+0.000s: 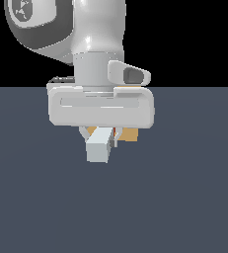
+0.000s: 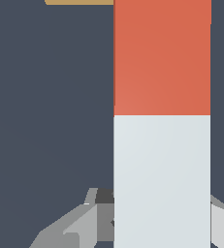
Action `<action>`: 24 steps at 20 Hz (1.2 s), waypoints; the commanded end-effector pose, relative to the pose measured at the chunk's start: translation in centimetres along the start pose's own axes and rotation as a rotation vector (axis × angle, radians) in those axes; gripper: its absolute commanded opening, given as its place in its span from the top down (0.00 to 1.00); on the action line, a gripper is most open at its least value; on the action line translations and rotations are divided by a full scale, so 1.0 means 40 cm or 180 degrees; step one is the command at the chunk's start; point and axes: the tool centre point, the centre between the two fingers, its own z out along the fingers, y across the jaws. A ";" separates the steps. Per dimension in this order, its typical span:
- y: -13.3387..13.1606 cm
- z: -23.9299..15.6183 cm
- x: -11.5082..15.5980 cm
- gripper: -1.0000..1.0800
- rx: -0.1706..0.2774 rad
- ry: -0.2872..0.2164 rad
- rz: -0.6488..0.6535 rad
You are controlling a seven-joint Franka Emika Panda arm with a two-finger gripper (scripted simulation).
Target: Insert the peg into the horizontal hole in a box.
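— Peg, long square-section bar, half red-orange and half pale grey-white (image 1: 98,145): just below the centre of the exterior frame, white end toward the camera, red half hidden behind it but for a sliver.

— And to either side of it?

— Left of the bar, a scrap of tan-orange block (image 1: 91,131); right of it, a larger scrap of the same box under the white-grey gripper (image 1: 100,134). Hole not visible, masked by the palm and the bar.

— Fingers?

— Pinching the peg at its white half, by the look of the wrist view: grey fingers (image 2: 79,225) pressed in at the lower edge of the frame, on both sides of the bar.

— Long axis?

— Running straight away from the fingers, white half nearest, red half (image 2: 162,55) beyond, up to the top edge. Tan box rim (image 2: 78,2) seen only as a strip at the upper left of the wrist frame, ending at the bar's left flank.

— So the coming move?

— Probably a push along that axis, red tip leading toward the box. Cannot tell whether tip and hole are lined up, or whether the tip is already in.
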 end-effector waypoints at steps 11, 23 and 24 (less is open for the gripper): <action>-0.004 -0.037 0.087 1.00 -0.0007 -0.0001 0.0024; -0.001 -0.036 0.091 1.00 -0.0003 0.0000 0.0019; -0.001 -0.036 0.096 1.00 -0.0003 0.0000 0.0019</action>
